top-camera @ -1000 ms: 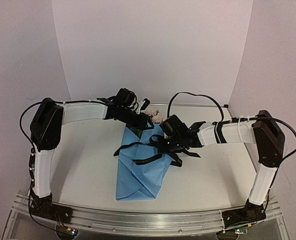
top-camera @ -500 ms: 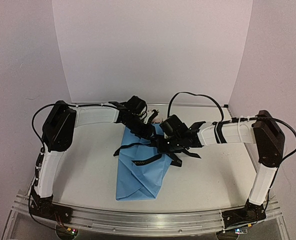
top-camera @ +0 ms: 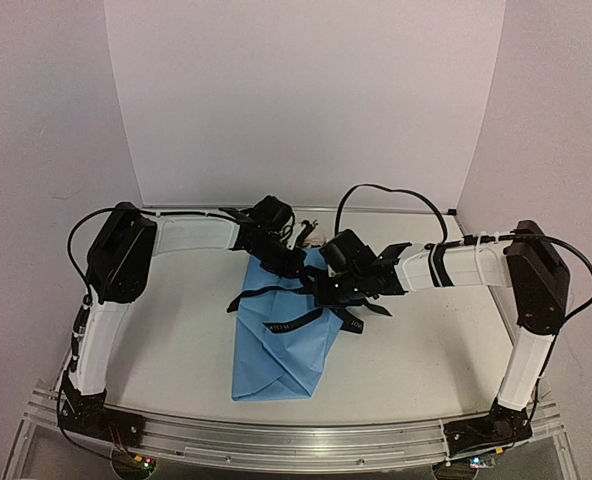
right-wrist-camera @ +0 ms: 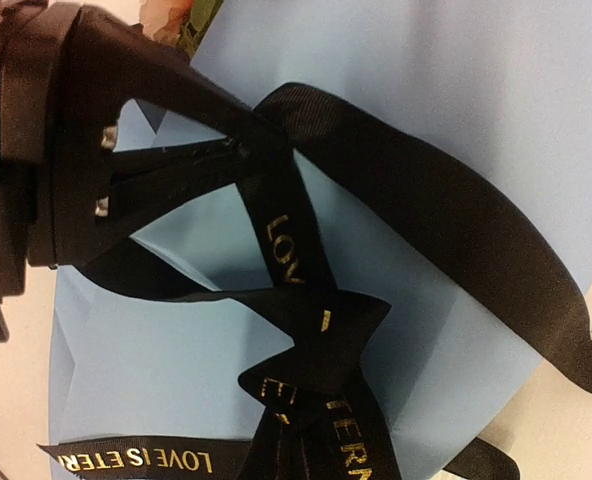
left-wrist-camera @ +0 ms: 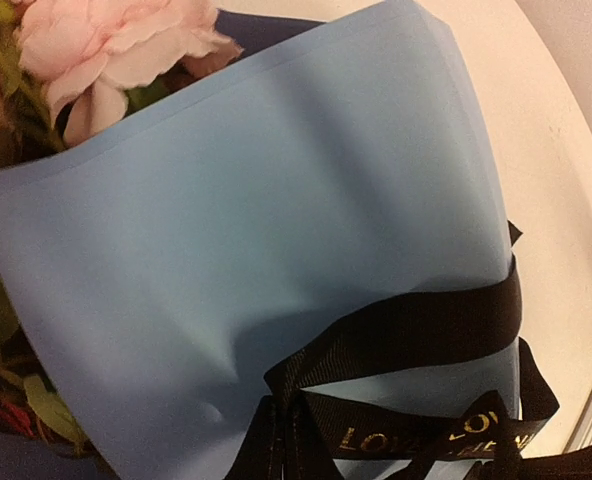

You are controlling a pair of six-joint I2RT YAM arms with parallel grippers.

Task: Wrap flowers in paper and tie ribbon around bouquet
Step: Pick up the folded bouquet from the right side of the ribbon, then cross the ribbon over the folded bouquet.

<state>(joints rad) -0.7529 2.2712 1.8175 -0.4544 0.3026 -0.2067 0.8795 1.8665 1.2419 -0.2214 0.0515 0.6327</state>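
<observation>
The bouquet (top-camera: 281, 345) lies in the middle of the table, light blue paper (left-wrist-camera: 256, 190) folded round the flowers (left-wrist-camera: 101, 45), whose pink rose heads poke out at the far end. A black ribbon (top-camera: 266, 293) with gold lettering crosses the paper in loops and loose tails. My left gripper (top-camera: 304, 272) is shut on a folded strand of ribbon (left-wrist-camera: 426, 330) above the paper's far part; in the right wrist view its black fingers (right-wrist-camera: 176, 170) pinch that strand. Just to its right, my right gripper (top-camera: 334, 292) is shut on the bunched ribbon (right-wrist-camera: 321, 340).
The white table (top-camera: 166, 330) has an aluminium rail (top-camera: 276, 435) along its near edge. White backdrop walls stand behind and at both sides. A black cable (top-camera: 386, 190) arches above the right arm.
My left arm swung right and down over the bouquet's far end, and its gripper went from open to shut on a ribbon strand. The right gripper held still on the ribbon.
</observation>
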